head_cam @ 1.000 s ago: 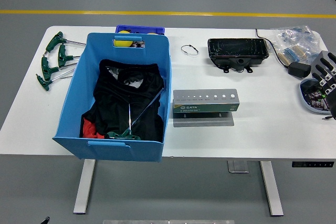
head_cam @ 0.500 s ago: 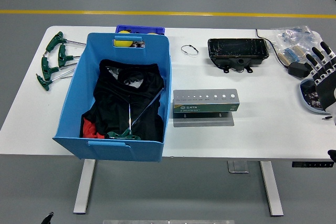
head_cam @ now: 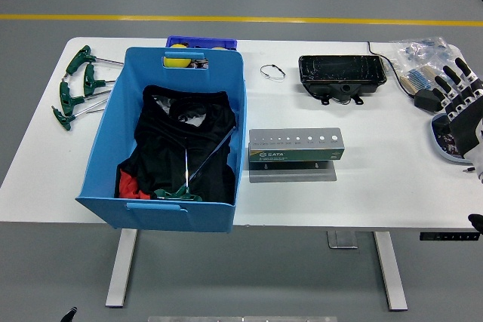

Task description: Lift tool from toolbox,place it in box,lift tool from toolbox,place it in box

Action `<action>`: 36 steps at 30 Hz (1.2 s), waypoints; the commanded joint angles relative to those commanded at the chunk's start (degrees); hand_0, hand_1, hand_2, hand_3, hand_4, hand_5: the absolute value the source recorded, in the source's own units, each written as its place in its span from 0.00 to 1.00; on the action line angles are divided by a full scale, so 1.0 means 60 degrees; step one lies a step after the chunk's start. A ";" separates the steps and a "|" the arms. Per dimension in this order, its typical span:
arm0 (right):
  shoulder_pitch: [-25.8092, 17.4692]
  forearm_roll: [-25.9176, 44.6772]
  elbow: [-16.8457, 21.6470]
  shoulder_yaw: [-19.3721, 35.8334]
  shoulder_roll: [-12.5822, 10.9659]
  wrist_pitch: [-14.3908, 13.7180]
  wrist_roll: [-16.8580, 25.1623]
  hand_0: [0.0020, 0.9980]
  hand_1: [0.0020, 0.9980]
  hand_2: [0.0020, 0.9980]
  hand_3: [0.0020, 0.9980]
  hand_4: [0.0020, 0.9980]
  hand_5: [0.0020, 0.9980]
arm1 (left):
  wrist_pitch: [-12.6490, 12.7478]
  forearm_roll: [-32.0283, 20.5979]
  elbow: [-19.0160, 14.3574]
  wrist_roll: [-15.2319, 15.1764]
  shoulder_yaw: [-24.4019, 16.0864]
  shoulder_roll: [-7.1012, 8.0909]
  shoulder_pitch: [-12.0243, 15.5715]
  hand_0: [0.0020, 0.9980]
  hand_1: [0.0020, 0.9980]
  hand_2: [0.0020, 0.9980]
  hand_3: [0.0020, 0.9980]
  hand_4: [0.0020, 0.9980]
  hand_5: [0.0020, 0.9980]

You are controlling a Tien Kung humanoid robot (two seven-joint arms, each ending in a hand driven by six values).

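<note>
Raised right robot hand (head_cam: 462, 107), toolbox (head_cam: 296, 147) leftward

Blue box (head_cam: 106, 179) on white table (head_cam: 317, 201), holding black cloth (head_cam: 185, 148) and a green-handled T-wrench (head_cam: 189, 179). Left of box, green T-handle wrenches (head_cam: 75, 88) lying on table; right of box, grey tool stand (head_cam: 296, 146), then black case (head_cam: 341, 73) and small wire loop (head_cam: 272, 72) further back. Far right of box, right hand (head_cam: 462, 111) at table edge, fingers spread, empty, over a small tray (head_cam: 441, 145).
</note>
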 joint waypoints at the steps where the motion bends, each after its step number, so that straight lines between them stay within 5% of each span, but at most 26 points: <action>1: -0.0018 -0.0019 -0.0011 0.0022 0.0000 -0.0009 -0.0007 0.93 0.88 0.90 0.96 1.00 1.00 | -0.0001 -0.0001 0.0000 -0.0001 0.0007 0.0000 0.0003 0.79 0.82 0.85 0.73 0.71 0.59; 36: -0.0018 -0.0184 -0.0081 0.0145 0.0004 0.0126 -0.0203 0.89 0.86 0.88 0.94 1.00 1.00 | -0.0012 -0.0214 0.0000 -0.0075 0.0240 -0.0009 0.0050 0.79 0.82 0.85 0.74 0.72 0.59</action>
